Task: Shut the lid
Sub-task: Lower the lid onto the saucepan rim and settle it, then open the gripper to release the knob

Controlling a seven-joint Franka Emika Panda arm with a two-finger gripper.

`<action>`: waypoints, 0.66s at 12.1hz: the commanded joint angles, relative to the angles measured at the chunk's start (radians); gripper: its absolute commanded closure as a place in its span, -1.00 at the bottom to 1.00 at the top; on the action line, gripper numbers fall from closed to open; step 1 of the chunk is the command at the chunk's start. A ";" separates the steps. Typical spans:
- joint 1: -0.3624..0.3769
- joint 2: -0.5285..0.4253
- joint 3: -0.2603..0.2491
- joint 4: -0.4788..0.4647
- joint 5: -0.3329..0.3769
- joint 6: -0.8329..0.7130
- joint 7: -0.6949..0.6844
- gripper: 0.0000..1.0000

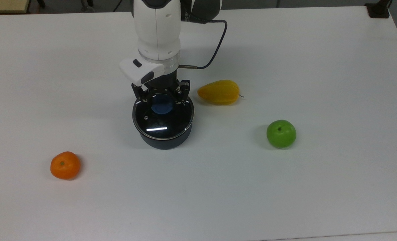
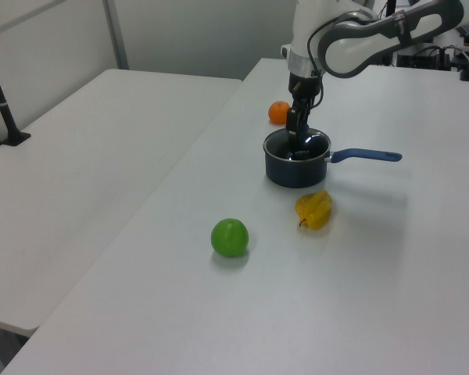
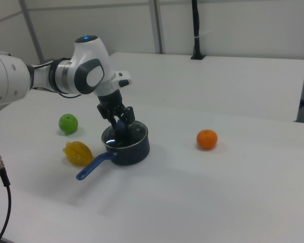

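The lid (image 1: 163, 118), clear glass with a silver rim and a blue knob (image 1: 161, 107), lies flat on the dark saucepan (image 1: 165, 140). My gripper (image 1: 162, 103) stands straight above it, opening around the knob, with one finger on each side. In the left view the gripper (image 2: 298, 139) dips onto the lid (image 2: 297, 146) over the saucepan (image 2: 295, 166). In the right view the gripper (image 3: 120, 123) lets go of the knob above the saucepan (image 3: 127, 147).
A yellow fruit (image 1: 219, 92) lies just to the top view's right of the pan. A green apple (image 1: 281, 133) sits farther right and an orange (image 1: 65, 165) at the front left. The pan's blue handle (image 2: 365, 155) juts out on the white table (image 1: 285, 201).
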 commanded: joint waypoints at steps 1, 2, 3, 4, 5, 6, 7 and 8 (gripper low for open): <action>0.015 -0.027 -0.008 -0.030 -0.010 -0.011 0.027 -0.83; 0.015 -0.032 -0.008 -0.028 -0.008 -0.014 0.027 -1.00; 0.013 -0.035 -0.008 -0.028 -0.007 -0.014 0.027 -1.00; 0.010 -0.046 -0.008 -0.028 -0.005 -0.015 0.027 -1.00; 0.007 -0.053 -0.008 -0.028 -0.004 -0.018 0.025 -1.00; 0.007 -0.066 -0.008 -0.027 -0.002 -0.047 0.025 -1.00; 0.006 -0.081 -0.008 -0.027 -0.002 -0.087 0.025 -1.00; 0.004 -0.108 -0.008 -0.028 -0.002 -0.121 0.027 -1.00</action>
